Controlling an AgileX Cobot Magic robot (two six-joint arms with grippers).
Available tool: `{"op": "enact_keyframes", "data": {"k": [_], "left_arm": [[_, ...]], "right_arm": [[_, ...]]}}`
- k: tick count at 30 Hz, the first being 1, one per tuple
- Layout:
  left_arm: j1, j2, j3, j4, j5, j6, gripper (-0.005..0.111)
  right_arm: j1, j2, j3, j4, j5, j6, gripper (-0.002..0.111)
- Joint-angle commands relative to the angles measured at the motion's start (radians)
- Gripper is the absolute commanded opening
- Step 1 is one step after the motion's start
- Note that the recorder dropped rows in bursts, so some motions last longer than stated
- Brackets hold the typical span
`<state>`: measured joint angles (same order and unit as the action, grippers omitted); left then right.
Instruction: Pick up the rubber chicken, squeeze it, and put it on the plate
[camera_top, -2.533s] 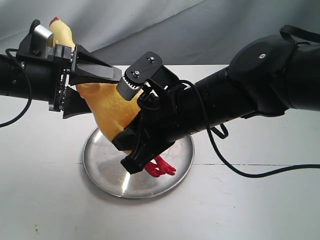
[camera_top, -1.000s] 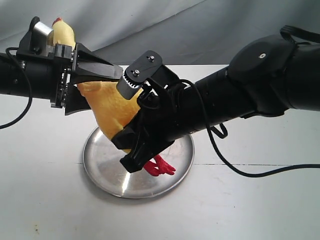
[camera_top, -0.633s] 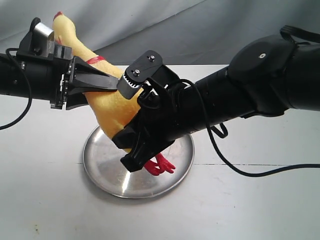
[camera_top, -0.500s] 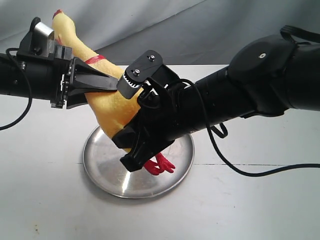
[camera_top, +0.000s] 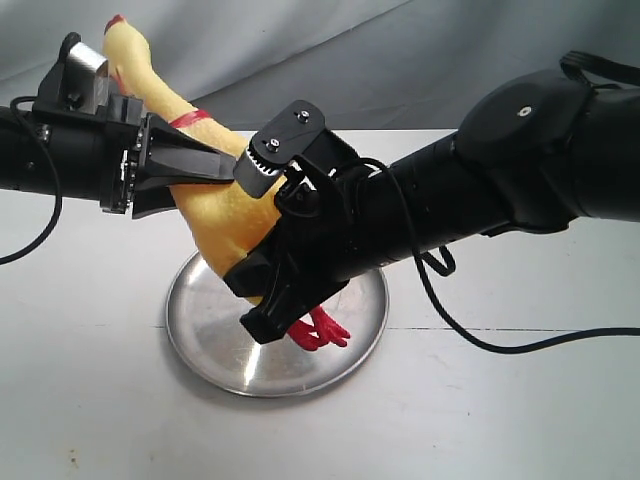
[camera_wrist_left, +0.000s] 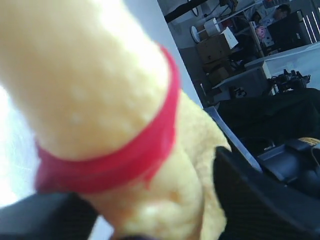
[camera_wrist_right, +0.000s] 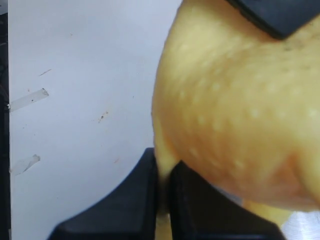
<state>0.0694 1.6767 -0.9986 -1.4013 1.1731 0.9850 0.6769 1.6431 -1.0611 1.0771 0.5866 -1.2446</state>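
Ease off with left claw (camera_top: 205, 180) around rubber chicken (camera_top: 225, 215) below neck band (camera_top: 190, 119), bracing with right claw (camera_top: 250, 305) clamped on its belly above plate (camera_top: 200, 350).

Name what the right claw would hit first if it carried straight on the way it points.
Probably the plate, lying below the right claw and its chicken; depth is unclear.

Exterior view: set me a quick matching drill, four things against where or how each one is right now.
1. rubber chicken
2. plate
3. left gripper
4. right gripper

A. flat on the table
B. shut on the chicken's lower body
C. aloft, head up, between both arms
D. jaws on either side of the chicken's upper body

Pairs: 1-C, 2-A, 3-D, 4-B
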Motion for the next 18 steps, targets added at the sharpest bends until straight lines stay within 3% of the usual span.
{"op": "enact_keyframes", "data": {"k": [1,2,14,16,18], "left_arm": [[0.0,0.001,-0.008,-0.024,0.0,0.016,0.101],[0.0,0.001,-0.008,-0.024,0.0,0.012,0.105],[0.0,0.001,-0.008,-0.031,0.0,0.012,0.104],[0.0,0.001,-0.008,-0.031,0.0,0.012,0.099],[0.0,0.001,-0.008,-0.031,0.0,0.012,0.082]], "right_arm": [[0.002,-0.008,0.001,0.01,0.001,-0.012,0.0],[0.002,-0.008,0.001,0.01,0.001,-0.012,0.0],[0.002,-0.008,0.001,0.01,0.001,-0.012,0.0],[0.002,-0.008,0.001,0.01,0.001,-0.012,0.0],[0.002,-0.008,0.001,0.01,0.001,-0.012,0.0]]}}
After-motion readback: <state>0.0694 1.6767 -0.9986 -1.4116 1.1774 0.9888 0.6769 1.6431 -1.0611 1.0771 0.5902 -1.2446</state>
